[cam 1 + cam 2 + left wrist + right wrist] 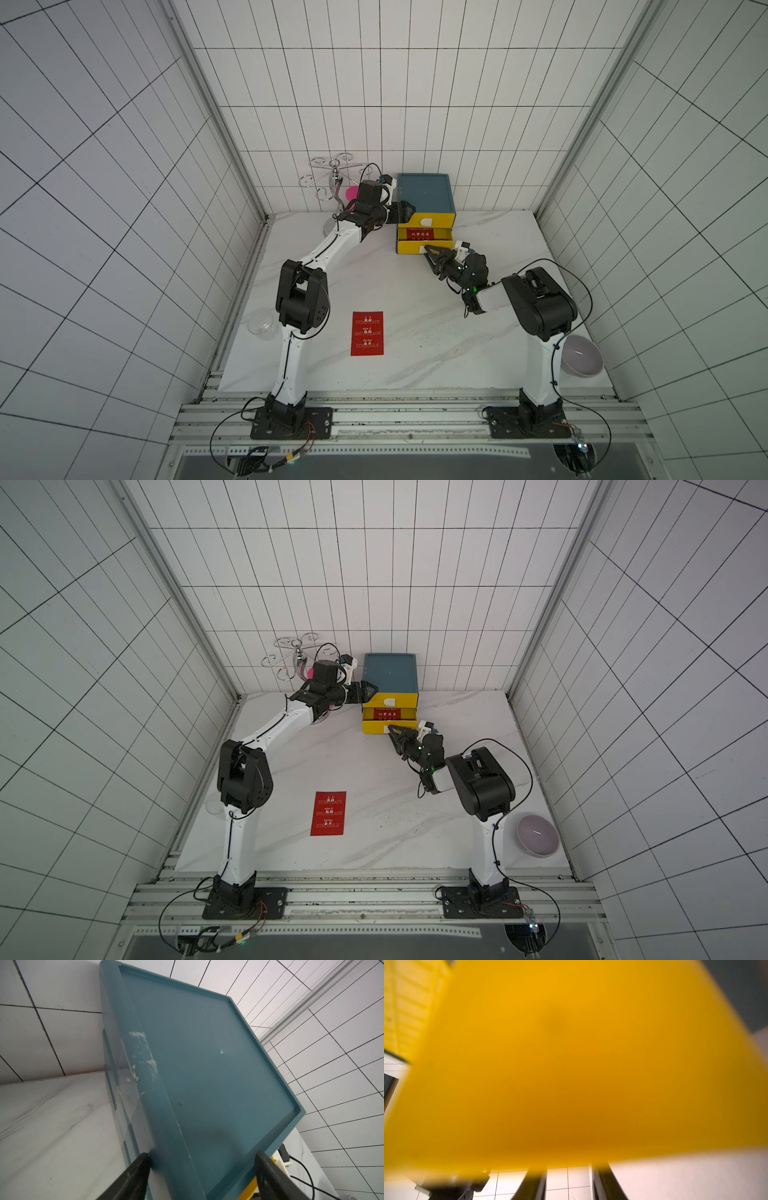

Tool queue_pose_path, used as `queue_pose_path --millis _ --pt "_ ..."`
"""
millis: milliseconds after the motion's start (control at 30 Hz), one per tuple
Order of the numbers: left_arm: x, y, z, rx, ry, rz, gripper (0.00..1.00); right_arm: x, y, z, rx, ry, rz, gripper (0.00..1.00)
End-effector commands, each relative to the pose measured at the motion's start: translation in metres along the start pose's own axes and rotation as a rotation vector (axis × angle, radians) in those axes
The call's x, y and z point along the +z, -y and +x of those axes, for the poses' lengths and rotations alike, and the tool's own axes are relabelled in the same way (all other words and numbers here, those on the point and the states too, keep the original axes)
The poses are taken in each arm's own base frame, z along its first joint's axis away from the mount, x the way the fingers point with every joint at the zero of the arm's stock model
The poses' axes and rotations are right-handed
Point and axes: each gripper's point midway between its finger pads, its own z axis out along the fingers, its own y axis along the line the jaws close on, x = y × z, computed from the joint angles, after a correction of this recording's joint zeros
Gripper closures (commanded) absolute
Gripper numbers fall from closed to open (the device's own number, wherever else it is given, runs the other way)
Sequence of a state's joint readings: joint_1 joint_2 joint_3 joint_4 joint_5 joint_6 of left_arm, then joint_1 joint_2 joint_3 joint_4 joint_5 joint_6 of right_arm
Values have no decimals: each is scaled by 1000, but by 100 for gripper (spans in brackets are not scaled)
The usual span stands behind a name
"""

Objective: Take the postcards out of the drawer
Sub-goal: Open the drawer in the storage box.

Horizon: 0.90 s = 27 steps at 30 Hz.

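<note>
In both top views the right gripper (428, 249) (392, 729) has its tips at the white handle on the yellow front of the pulled-out drawer (409, 248) (374, 728). I cannot tell whether it is clamping the handle. Just beyond those tips, inside the drawer, a red postcard (420, 234) (387, 714) lies flat. Its long axis runs front to back in the drawer, and its white characters read upright from the robot's side.

The left gripper (405, 210) (368, 690) sits at the near left corner of the teal-topped cabinet (424, 193) (390, 673), jaws spread wide. The other postcard (367, 333) (328, 813) lies on the table (436, 345) (399, 825), much nearer the robot than both grippers and between the two arms. Its long axis points from the robot toward the back wall.

In the left wrist view the left gripper's fingers (133, 1178) stand far apart with the cabinet's teal top (207, 1064) between them. One finger touches its side edge.

In the right wrist view the blurred yellow drawer front (571, 1064) fills the frame. The right gripper's fingers (536, 1184) run in under it with a gap between them, tips hidden.
</note>
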<state>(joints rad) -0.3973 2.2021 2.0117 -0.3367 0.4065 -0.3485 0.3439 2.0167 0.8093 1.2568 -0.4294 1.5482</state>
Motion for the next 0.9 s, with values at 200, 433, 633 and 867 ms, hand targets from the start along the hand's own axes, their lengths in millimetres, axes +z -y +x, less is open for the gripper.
queue_pose_path --millis 200,433,633,867 --pt "16 -25 47 -62 -136 -36 22 -44 2 43 98 -44 11 74" --pt "16 -25 46 -64 -134 -34 21 -51 15 60 110 -64 41 74" --pt "15 -25 44 -66 -131 -32 20 -54 18 61 113 -59 44 72" --pt "13 -27 40 -75 -123 -25 19 -58 11 62 71 -57 62 60"
